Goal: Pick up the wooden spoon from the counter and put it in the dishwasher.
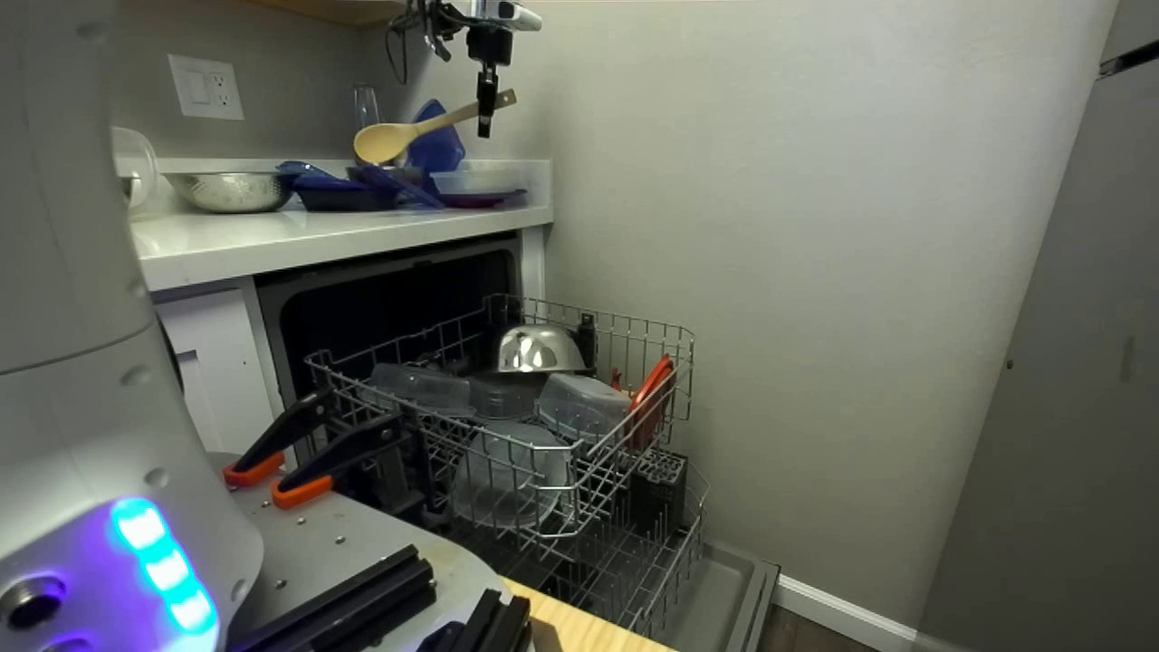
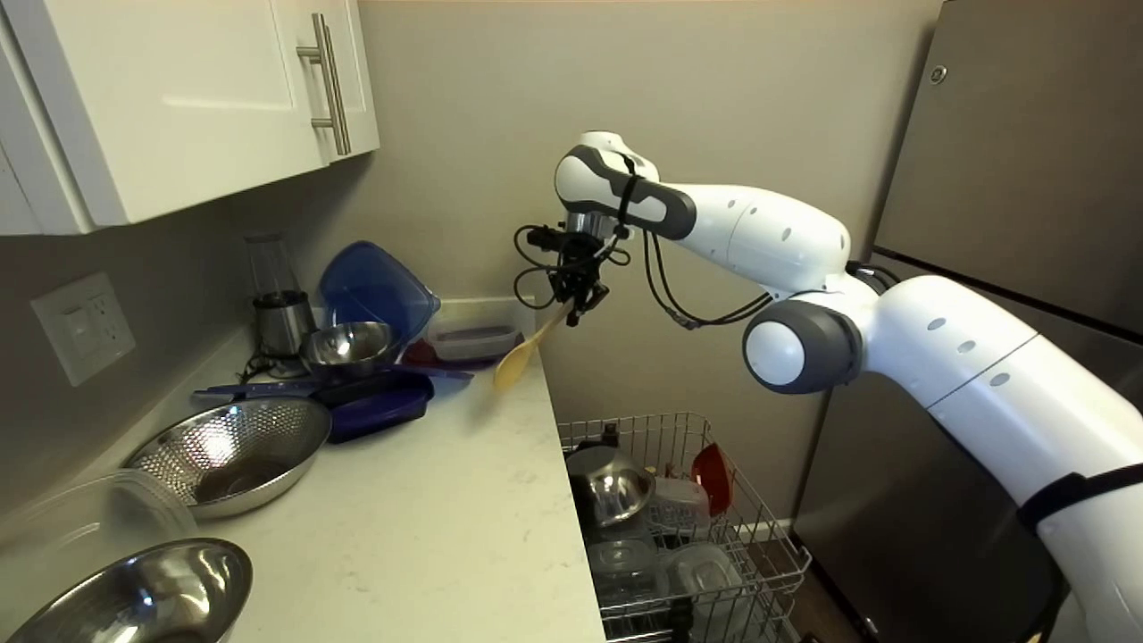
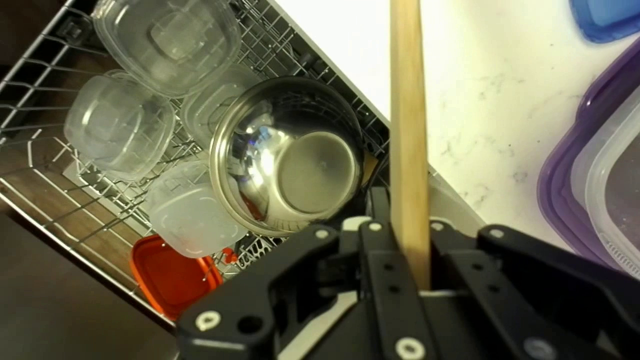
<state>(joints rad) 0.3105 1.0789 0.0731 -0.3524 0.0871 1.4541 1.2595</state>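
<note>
The wooden spoon is held in the air in both exterior views (image 1: pixel 387 142) (image 2: pixel 516 363). My gripper (image 1: pixel 485 113) (image 2: pixel 579 308) is shut on its handle near the end, with the spoon's bowl tilted downward. In the wrist view the handle (image 3: pixel 410 125) runs up between the fingers (image 3: pixel 406 215); the spoon's bowl is out of that view. The white counter (image 1: pixel 344 234) (image 2: pixel 464 518) (image 3: pixel 475 100) lies below the spoon. The dishwasher (image 1: pixel 389 299) is open under the counter, its upper rack (image 1: pixel 625 319) (image 2: pixel 786 572) pulled out below and beside the gripper.
The rack holds an upturned steel bowl (image 1: pixel 541 350) (image 3: pixel 315 172), clear plastic containers (image 3: pixel 167 45) and a red lid (image 2: pixel 712 480). The counter holds a colander (image 2: pixel 237 451), blue containers (image 2: pixel 379 295) and a purple-rimmed container (image 3: pixel 565 190). A wall stands behind the rack.
</note>
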